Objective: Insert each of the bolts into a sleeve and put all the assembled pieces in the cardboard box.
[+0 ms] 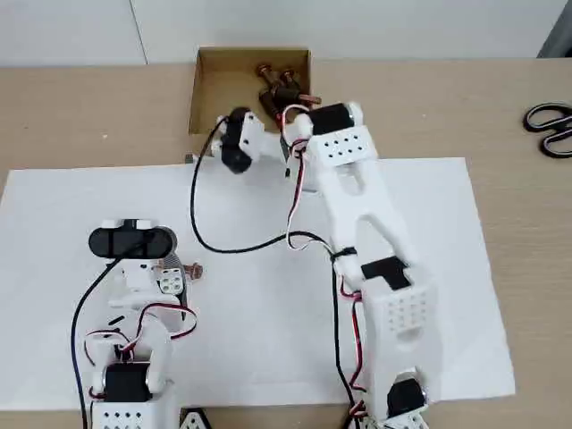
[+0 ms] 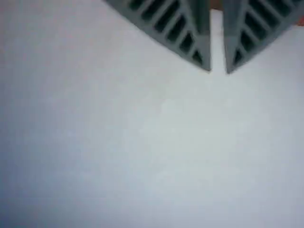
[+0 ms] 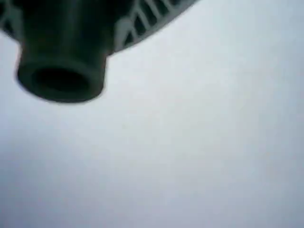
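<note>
Left jaws stand narrow above white paper (image 2: 142, 152). Right jaws' state cannot be told, beside a dark sleeve (image 3: 61, 71) near the cardboard box (image 1: 223, 89).

The pale wooden counter (image 1: 80, 116) carries a wide white paper sheet (image 1: 241, 304). Beyond its far edge sits a cardboard box (image 1: 207, 89), with scissors (image 1: 550, 130) to the right.
</note>
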Robot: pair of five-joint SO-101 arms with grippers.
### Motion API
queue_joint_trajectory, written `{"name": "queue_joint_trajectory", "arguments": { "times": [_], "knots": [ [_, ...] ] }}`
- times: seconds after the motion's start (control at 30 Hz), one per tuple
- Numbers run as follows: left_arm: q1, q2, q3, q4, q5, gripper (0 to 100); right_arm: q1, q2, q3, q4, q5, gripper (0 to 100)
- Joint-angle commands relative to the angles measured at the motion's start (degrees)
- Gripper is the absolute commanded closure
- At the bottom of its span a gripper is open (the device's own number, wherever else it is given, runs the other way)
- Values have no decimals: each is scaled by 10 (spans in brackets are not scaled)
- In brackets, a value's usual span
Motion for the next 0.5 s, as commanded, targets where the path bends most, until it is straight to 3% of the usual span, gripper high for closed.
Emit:
{"name": "queue_joint_trajectory", "arguments": {
  "times": [0.0,0.2,0.33,0.47],
  "knots": [
    [3,-6,-3,3,-4,993,1,-95,-10,58,-72,995],
    [3,-4,-82,46,-1,993,57,-191,4,121,-232,995],
    [3,25,-191,105,-21,992,109,-250,39,121,-295,995],
    [3,154,-329,142,-33,991,145,-312,120,122,-322,995]
  ]
}}
